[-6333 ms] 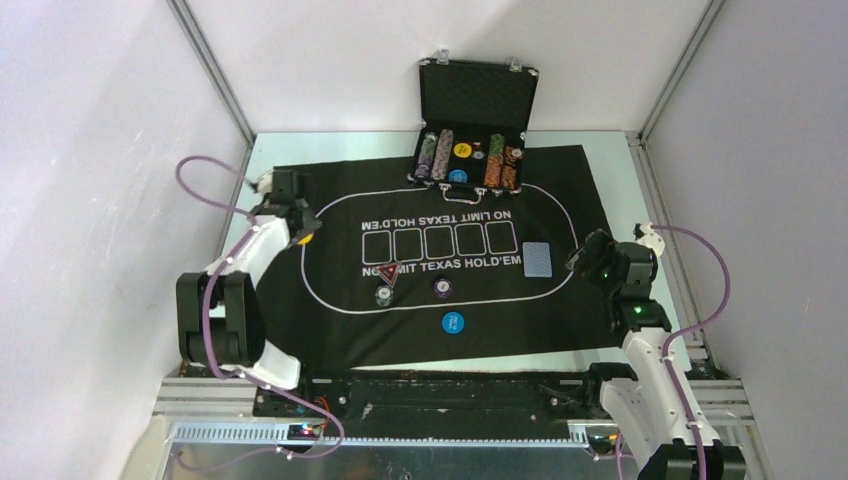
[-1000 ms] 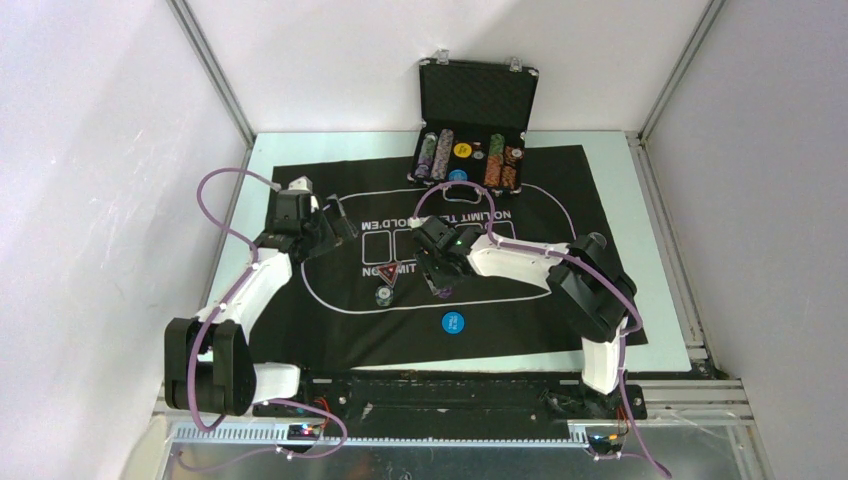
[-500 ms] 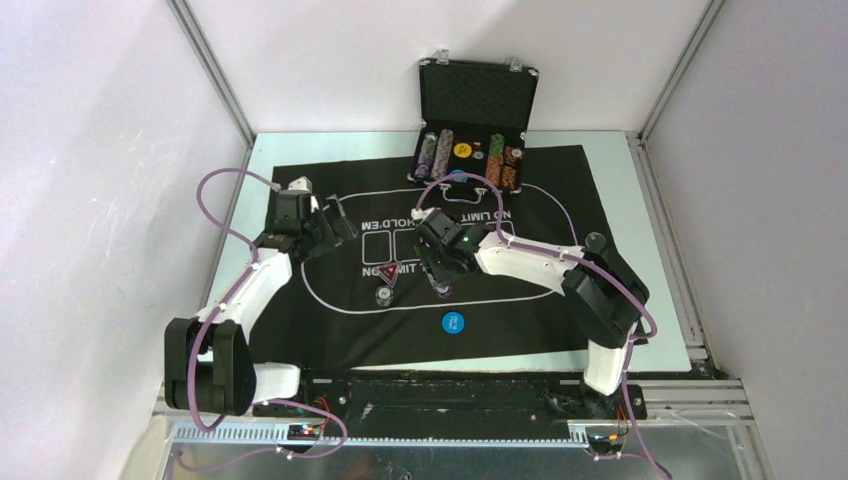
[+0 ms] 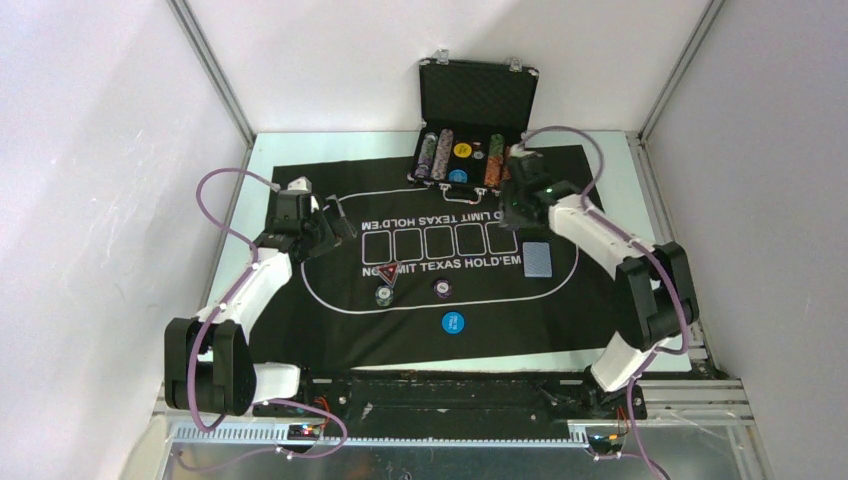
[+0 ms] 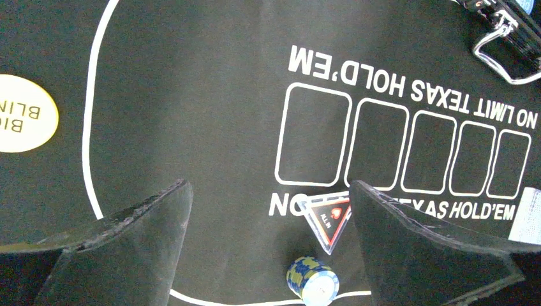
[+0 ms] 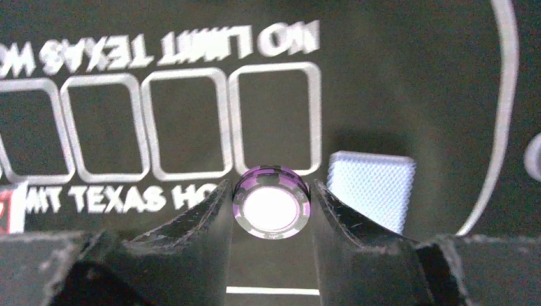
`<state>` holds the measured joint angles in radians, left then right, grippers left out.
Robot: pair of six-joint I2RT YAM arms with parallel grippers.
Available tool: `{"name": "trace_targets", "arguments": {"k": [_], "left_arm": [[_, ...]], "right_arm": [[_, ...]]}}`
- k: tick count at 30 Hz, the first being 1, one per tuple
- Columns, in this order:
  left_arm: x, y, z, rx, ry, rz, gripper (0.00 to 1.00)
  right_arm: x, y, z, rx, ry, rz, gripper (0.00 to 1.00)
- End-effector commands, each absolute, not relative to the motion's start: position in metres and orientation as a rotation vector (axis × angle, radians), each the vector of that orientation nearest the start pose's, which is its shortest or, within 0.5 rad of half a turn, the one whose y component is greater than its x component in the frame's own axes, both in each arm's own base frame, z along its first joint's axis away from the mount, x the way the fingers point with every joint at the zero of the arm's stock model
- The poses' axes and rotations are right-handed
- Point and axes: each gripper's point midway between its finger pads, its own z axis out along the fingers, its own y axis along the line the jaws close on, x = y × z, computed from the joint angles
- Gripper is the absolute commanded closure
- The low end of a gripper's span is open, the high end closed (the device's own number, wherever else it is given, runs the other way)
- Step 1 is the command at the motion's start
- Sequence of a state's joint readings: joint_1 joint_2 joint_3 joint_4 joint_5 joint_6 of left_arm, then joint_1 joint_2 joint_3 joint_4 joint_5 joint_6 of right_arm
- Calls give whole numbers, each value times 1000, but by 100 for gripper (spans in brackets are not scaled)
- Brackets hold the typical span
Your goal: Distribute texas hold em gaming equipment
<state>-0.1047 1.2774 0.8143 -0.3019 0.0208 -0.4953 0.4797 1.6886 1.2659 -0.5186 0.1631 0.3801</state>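
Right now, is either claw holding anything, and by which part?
The right gripper pinches a purple chip by opposite sides of its rim, flat face toward the wrist camera. The left gripper is open and holds nothing.

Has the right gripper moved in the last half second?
Yes. The right gripper, shut on a purple chip, has swung from mid-mat away and rightward, now near the open case, beyond the blue-backed card deck.
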Motion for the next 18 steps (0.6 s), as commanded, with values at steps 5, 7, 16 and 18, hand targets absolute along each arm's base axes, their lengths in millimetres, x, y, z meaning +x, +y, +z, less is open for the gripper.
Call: {"name": "trace_targets", "arguments": {"k": [5,7,16,18], "left_arm": [[351,-48,133,-447,2251,-233,0],[351,-48,133,-448,2249,-234,0],[354,-48,132,-450,2251,-235,0],[354,-48,131,-451,2254,-230,0]], "right_arm": [[444,40,114,400,2374,101,95],[457,12,106,489,2364,83,95],[501,-63,62,691,2438,-55,95],[508,-67,54,697,2459,-78,93]]}}
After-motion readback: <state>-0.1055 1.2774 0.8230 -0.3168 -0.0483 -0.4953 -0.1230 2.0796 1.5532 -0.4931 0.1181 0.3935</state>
